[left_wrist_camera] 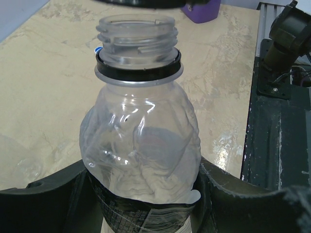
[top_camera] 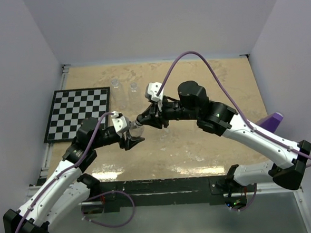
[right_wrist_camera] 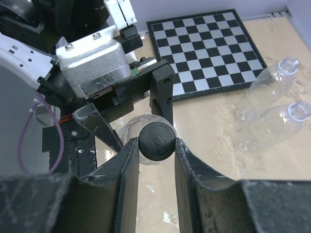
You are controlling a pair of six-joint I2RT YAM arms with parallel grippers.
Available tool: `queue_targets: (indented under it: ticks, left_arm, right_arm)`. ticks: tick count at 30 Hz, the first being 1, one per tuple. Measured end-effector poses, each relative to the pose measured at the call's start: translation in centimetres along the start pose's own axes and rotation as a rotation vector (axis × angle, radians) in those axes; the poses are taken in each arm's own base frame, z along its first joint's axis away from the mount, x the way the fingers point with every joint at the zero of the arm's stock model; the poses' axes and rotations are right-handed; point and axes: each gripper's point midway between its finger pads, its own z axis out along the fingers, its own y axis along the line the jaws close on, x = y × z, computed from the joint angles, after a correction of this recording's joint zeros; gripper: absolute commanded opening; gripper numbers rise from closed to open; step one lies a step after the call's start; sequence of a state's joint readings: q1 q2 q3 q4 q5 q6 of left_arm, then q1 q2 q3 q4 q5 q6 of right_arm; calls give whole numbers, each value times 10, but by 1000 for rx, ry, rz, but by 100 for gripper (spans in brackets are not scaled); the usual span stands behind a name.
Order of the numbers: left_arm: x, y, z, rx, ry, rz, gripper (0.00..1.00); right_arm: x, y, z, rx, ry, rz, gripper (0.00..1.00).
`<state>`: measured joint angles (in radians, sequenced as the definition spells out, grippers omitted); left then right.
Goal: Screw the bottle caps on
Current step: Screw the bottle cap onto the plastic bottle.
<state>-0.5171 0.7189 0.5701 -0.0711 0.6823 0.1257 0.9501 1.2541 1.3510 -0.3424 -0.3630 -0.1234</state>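
Top external view: bottle (left_wrist_camera: 141,145) and black cap (right_wrist_camera: 156,141) faced each other, left of the table's (top_camera: 199,145) middle.
The left gripper (top_camera: 131,140) was clamped round the bottle's crumpled clear body, its threaded neck bare; two other bottles (top_camera: 124,84) were near the far edge. The right gripper (top_camera: 146,118) pinched the cap by its rim, just off that neck. Best to seat the cap square on the threads before turning, with the bottle held firm.

Lab robot cell; white walls (top_camera: 155,21), checkerboard (top_camera: 77,114)
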Motion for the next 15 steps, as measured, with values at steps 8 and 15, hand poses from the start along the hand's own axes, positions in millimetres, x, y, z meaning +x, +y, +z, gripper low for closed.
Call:
queue_targets:
  ticks: [8,15]
  left_arm:
    - [0,-1,0,3,-1,1,0]
    - [-3,-4,-1,18,-10,3,0]
  right_arm:
    - [7,3,5,-30,21,-6,18]
    - [9,5,4,-41,29,-14,18]
